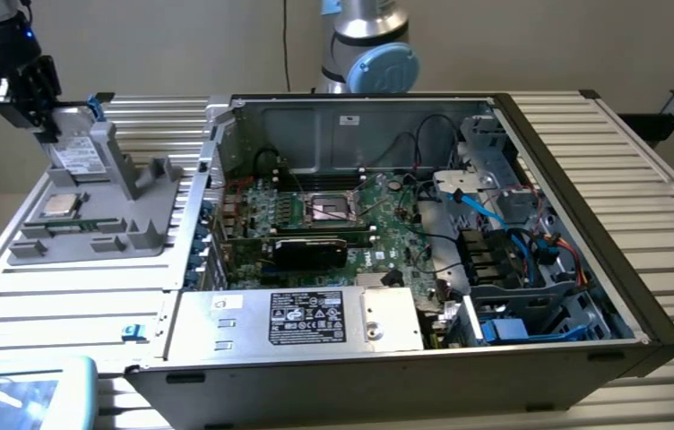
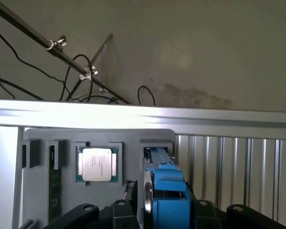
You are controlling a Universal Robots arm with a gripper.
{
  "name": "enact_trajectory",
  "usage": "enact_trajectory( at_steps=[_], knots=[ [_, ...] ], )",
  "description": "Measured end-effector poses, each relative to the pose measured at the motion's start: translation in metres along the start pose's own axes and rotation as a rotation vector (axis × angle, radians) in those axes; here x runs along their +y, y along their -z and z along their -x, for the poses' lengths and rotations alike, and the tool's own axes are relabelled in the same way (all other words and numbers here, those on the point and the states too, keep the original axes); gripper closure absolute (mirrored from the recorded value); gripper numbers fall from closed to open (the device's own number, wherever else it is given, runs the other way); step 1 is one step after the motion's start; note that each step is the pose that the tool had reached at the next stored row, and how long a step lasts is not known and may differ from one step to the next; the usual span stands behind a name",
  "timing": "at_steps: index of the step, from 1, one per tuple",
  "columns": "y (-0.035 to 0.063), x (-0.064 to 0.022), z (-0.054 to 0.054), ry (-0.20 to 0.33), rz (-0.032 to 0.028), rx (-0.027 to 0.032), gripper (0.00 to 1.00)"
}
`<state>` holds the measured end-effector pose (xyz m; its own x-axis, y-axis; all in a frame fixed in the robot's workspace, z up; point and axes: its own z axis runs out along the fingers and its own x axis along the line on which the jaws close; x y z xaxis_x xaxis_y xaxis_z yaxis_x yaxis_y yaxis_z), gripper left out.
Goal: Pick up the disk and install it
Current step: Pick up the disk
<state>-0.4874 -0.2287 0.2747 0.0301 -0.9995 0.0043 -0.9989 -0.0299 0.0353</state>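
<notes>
The disk (image 1: 75, 158) stands on edge in a slot of the grey holder (image 1: 133, 235) at the exterior view's left. It is silver-grey with a white label and a blue carrier tab at its top. My gripper (image 1: 40, 115) is at the disk's upper end. In the wrist view the blue carrier (image 2: 168, 191) runs edge-on between the gripper's two black sides, with its far end still seated in the holder (image 2: 38, 200). The open computer case (image 1: 648, 330) lies to the exterior view's right, with a blue-edged bay (image 1: 529, 313) near its front right corner.
A square silver processor chip (image 1: 60, 205) and a green memory stick (image 2: 54, 191) also sit in the holder. Inside the case are a motherboard (image 1: 349, 219), loose cables (image 1: 480, 193) and a silver box with a black label (image 1: 313, 318). A second arm's base (image 1: 367, 54) stands behind the case.
</notes>
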Motion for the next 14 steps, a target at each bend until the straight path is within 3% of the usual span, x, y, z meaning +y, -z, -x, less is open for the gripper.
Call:
enact_trajectory(
  at_steps=[10, 12, 14],
  knots=[
    [-0.0013, -0.0001, 0.0000, 0.000, 0.0000, 0.0000, 0.53],
    [-0.0014, -0.0001, 0.0001, 0.000, 0.0001, 0.0000, 0.62],
    [-0.0015, -0.0001, 0.0001, 0.000, 0.0015, 0.0001, 0.63]
  ],
)
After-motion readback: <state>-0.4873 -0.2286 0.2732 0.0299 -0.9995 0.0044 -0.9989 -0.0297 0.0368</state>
